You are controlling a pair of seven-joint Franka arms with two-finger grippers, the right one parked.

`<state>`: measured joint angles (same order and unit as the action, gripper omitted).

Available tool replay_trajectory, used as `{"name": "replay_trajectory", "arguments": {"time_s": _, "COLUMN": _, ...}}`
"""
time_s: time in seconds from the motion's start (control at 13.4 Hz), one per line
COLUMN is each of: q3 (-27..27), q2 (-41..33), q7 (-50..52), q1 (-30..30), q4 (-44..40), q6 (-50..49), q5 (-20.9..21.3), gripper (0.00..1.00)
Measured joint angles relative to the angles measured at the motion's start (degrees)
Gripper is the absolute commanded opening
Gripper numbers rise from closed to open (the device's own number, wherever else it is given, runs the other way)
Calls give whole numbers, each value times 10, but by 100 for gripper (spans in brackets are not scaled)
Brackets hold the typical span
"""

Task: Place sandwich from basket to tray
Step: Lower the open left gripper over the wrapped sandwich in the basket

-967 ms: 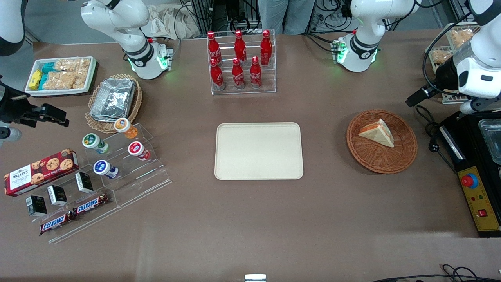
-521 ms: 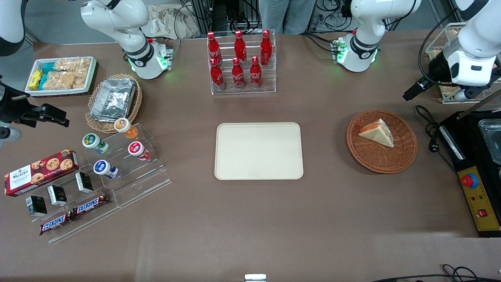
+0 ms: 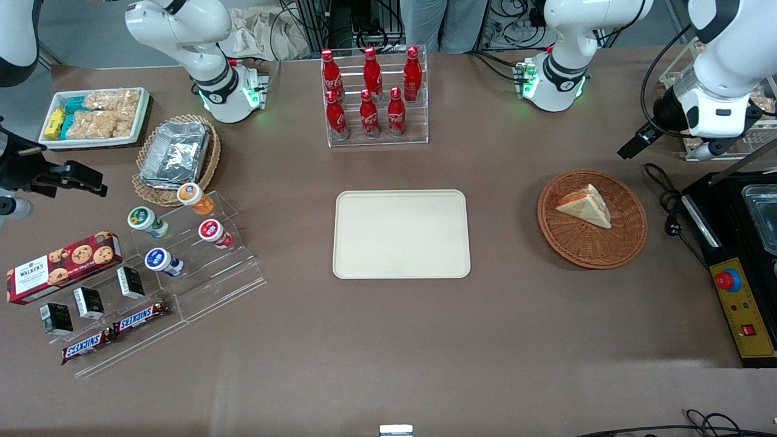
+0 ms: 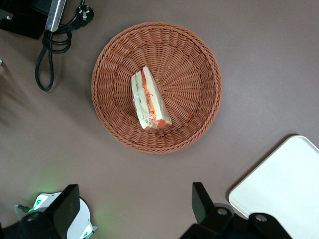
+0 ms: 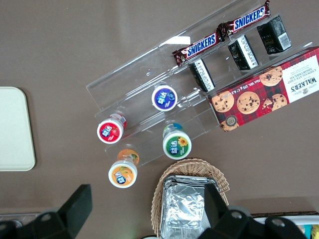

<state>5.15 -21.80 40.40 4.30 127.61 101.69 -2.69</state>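
Legibly, two "SNICKERS" bars (image 3: 141,317) and a red "WALKER'S" cookie box (image 3: 64,265) lie toward the parked arm's end of the brown tabletop (image 3: 425,340). Red Coca-Cola bottles (image 3: 370,91) stand in a clear acrylic rack at the upper middle of the front frame. The triangular sandwich (image 3: 584,206), pale bread with orange and green layers, rests in the round reddish-brown wicker basket (image 3: 607,252). The smooth cream tray (image 3: 400,233) lies bare at the frame's centre. The left arm's claw (image 4: 134,206) hangs above the tabletop near the basket, fingers spread wide, holding nothing.
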Motion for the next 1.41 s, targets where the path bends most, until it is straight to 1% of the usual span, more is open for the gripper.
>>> {"name": "replay_trajectory", "arguments": {"time_s": 0.3, "q3": 0, "q2": 1, "q7": 19, "q1": 2, "q4": 45, "q6": 51, "q5": 0, "gripper": 100}}
{"name": "replay_trajectory", "arguments": {"time_s": 0.67, "q3": 0, "q2": 17, "q7": 46, "q1": 4, "q4": 115, "q6": 148, "q5": 0, "gripper": 100}}
{"name": "replay_trajectory", "arguments": {"time_s": 0.97, "q3": 0, "q2": 62, "q7": 83, "q1": 5, "q4": 161, "q6": 237, "q5": 3, "gripper": 100}}
{"name": "replay_trajectory", "arguments": {"time_s": 1.19, "q3": 1, "q2": 101, "q7": 105, "q1": 5, "q4": 175, "q6": 285, "q5": 6, "gripper": 100}}
{"name": "replay_trajectory", "arguments": {"time_s": 1.41, "q3": 1, "q2": 122, "q7": 112, "q1": 5, "q4": 192, "q6": 329, "q5": 14, "gripper": 100}}
